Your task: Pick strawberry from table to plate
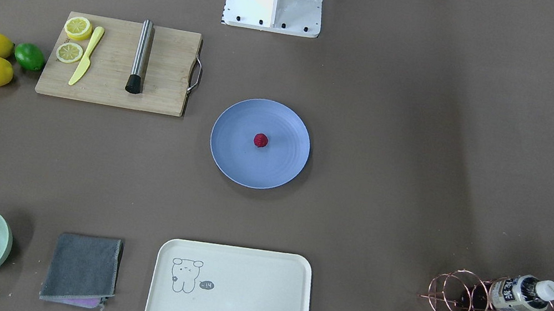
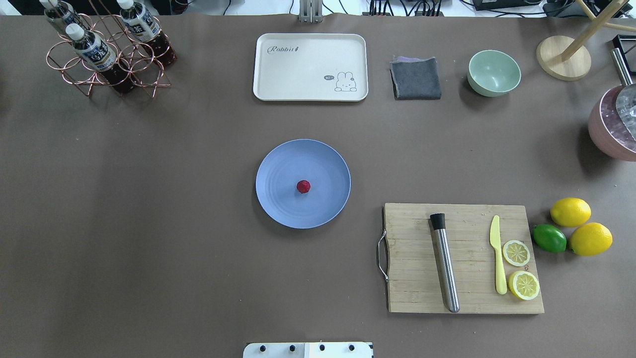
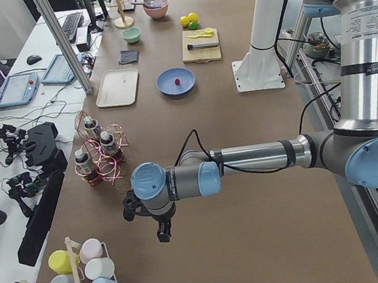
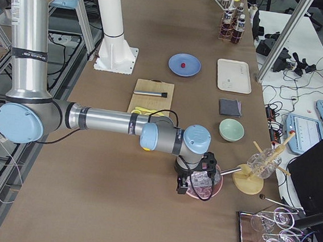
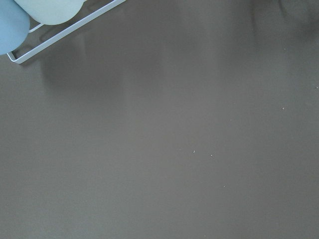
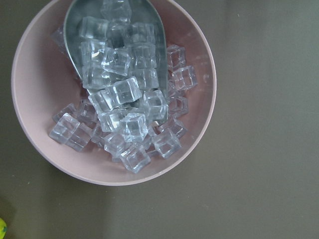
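Note:
The small dark-red strawberry (image 1: 260, 140) (image 2: 303, 186) lies near the middle of the periwinkle-blue plate (image 1: 231, 162) (image 2: 278, 204), which sits at the centre of the brown-grey table (image 2: 149, 199). Neither gripper shows in the overhead or front views. My left gripper (image 3: 163, 234) hangs over the table's left end near a rack of cups, far from the plate; it is open. My right gripper (image 4: 192, 184) hovers over a pink bowl of ice cubes (image 6: 114, 94) at the right end, also open. The wrist views show no fingers.
A wooden cutting board (image 2: 464, 258) carries a metal muddler, a yellow knife and lemon slices, with two lemons and a lime (image 2: 549, 238) beside it. A cream tray (image 2: 310, 67), grey cloth (image 2: 416, 78), mint bowl (image 2: 494, 72) and copper bottle rack (image 2: 107, 54) line the far edge.

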Robot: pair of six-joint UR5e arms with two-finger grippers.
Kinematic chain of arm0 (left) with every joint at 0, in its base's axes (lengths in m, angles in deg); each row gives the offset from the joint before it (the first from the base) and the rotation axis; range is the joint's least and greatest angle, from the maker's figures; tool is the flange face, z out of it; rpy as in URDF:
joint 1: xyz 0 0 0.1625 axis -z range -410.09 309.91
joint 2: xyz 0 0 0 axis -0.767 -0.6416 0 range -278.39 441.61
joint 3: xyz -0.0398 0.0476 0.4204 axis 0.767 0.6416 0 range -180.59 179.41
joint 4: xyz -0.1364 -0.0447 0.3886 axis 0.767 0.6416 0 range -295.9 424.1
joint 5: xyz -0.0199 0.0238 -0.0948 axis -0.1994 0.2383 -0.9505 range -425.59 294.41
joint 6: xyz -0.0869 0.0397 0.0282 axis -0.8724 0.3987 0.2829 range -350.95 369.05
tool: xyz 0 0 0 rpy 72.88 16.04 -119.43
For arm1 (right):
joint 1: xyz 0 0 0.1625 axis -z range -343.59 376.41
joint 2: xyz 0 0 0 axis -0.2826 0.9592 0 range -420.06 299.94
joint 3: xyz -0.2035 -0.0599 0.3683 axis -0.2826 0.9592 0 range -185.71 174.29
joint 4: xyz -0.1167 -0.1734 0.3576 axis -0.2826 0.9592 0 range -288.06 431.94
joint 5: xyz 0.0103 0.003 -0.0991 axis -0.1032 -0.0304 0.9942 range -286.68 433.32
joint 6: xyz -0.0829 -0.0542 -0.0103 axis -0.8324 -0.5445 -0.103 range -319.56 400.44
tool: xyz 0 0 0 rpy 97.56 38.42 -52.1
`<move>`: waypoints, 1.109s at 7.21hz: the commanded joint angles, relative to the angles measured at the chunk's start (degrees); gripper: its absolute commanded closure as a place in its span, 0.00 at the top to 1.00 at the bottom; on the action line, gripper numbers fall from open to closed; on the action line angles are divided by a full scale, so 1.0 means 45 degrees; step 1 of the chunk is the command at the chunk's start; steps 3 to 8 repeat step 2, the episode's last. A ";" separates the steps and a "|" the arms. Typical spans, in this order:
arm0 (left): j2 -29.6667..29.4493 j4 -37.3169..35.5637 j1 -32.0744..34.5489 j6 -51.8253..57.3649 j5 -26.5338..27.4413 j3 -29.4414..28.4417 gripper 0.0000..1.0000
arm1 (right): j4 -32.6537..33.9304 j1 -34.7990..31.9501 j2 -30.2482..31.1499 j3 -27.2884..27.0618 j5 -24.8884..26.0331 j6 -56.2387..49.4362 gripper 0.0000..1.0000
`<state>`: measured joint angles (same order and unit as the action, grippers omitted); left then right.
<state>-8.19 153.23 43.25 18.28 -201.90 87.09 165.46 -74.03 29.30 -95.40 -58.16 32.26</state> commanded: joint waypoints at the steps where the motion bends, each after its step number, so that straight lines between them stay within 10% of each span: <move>1: 0.0306 0.0018 0.0000 0.0019 -0.0021 0.0045 0.98 | 0.0000 0.0000 0.0221 -0.0030 -0.0060 -0.0018 1.00; 8: 0.0307 0.0018 0.0000 0.0020 0.0037 0.0026 0.98 | 0.0000 0.0000 0.0240 -0.0030 -0.0061 -0.0018 1.00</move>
